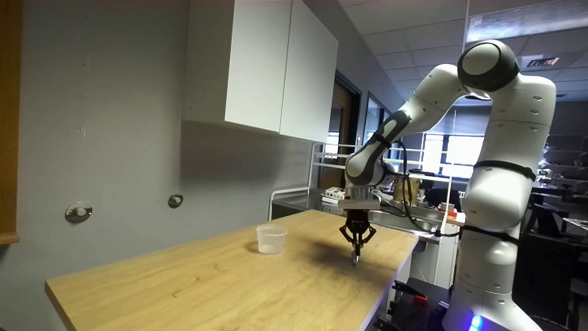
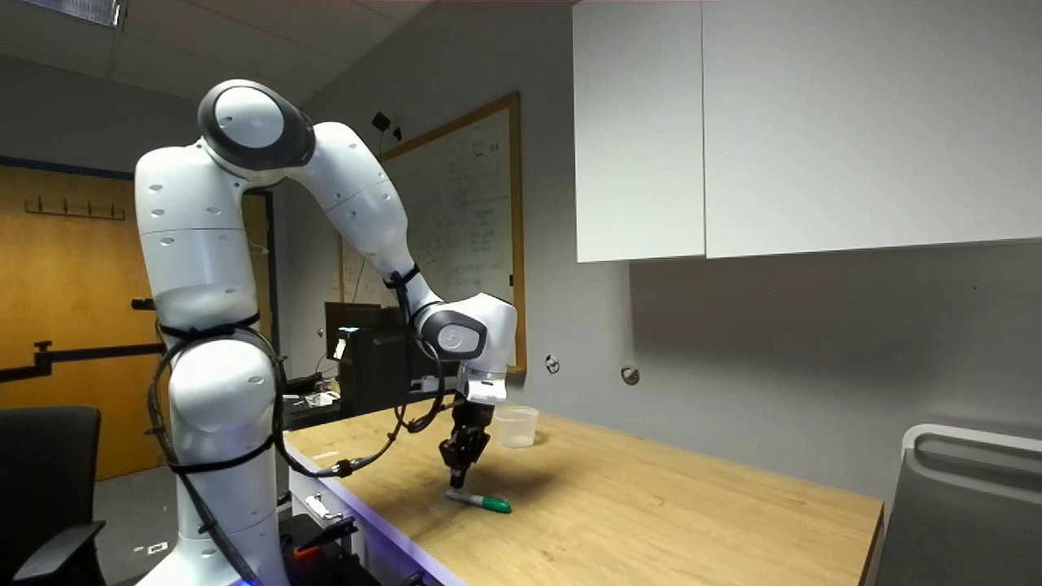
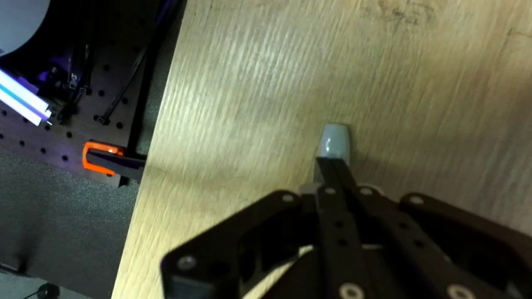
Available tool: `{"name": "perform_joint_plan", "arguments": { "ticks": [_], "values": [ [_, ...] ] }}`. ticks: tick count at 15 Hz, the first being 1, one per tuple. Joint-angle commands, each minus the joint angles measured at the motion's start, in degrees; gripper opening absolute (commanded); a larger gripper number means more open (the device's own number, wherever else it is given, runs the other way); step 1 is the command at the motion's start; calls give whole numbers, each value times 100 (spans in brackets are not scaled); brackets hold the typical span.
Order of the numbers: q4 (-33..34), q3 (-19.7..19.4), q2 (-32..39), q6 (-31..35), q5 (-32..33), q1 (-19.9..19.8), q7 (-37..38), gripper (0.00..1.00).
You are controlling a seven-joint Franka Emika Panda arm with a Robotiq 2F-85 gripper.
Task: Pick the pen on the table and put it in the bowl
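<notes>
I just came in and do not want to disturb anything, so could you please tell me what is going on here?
A robot arm is working over a table, apparently to put a green and grey pen into a bowl. Its gripper is closed just above the grey part of the pen; I cannot tell whether it touches it. The pen lies on the table, seemingly not gripped. The bowl stands apart from it on the same table.

Pen (image 2: 479, 500) and bowl (image 1: 271, 240) apart on the table (image 2: 692, 513)

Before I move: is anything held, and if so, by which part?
Nothing is held: the gripper is shut above the pen, which lies on the table.
</notes>
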State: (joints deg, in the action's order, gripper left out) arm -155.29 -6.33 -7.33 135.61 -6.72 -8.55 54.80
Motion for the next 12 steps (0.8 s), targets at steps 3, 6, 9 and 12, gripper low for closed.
{"name": "perform_joint_plan", "arguments": {
  "ticks": [3,6,9,12],
  "values": [
    [91,173,-370,-280,235,-30,244,27],
    [185,210,-325,-454,260,-11,33,43],
    [249,209,-245,-489,314,-14,-211,65],
    [298,195,-187,-458,452,-50,-250,87]
  ]
}}
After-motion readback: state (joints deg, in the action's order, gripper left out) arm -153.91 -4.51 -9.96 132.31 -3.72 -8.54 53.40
